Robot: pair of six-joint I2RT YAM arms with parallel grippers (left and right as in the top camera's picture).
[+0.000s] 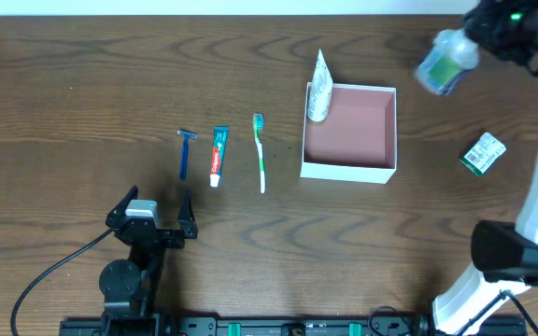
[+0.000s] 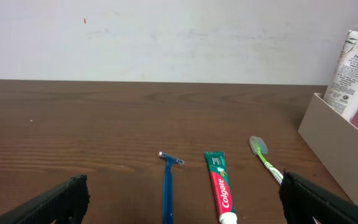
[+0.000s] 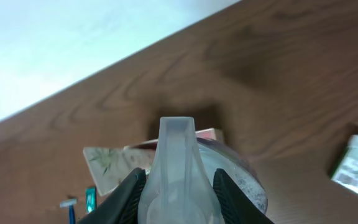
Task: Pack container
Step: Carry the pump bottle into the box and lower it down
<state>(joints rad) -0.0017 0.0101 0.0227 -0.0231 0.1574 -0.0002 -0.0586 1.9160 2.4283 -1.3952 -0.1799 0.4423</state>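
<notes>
The container (image 1: 348, 172) is seen on the table (image 1: 63, 75), a little right of the middle, with its open side up. Its pink-brown floor is bare. One white tube (image 1: 318, 89) is leaned in its far left corner, and the top of the tube stands out above the wall. From the left wrist view the near wall of the container (image 2: 334, 149) and the printed tube (image 2: 353, 68) are found at the right edge.

The right gripper (image 1: 493, 28) is clenched on a translucent bottle (image 1: 445, 63) with a green and blue label. The bottle is held off the table, beyond the far right corner of the container and not over it. In the right wrist view the bottle (image 3: 178, 155) is pressed between both black fingers (image 3: 129, 193), and the tube (image 3: 107, 165) is seen past it.

A small green and white carton (image 1: 483, 154) is laid on the table to the right of the container, apart from it.

Left of the container three things are laid in a row, side by side and not touching: a blue razor (image 1: 186, 154), a toothpaste (image 1: 219, 156) and a green toothbrush (image 1: 260, 152), which is nearest to the container.

The left gripper (image 1: 155, 207) is placed near the front edge, just before the razor. Its jaws are spread wide and nothing is held between them.
</notes>
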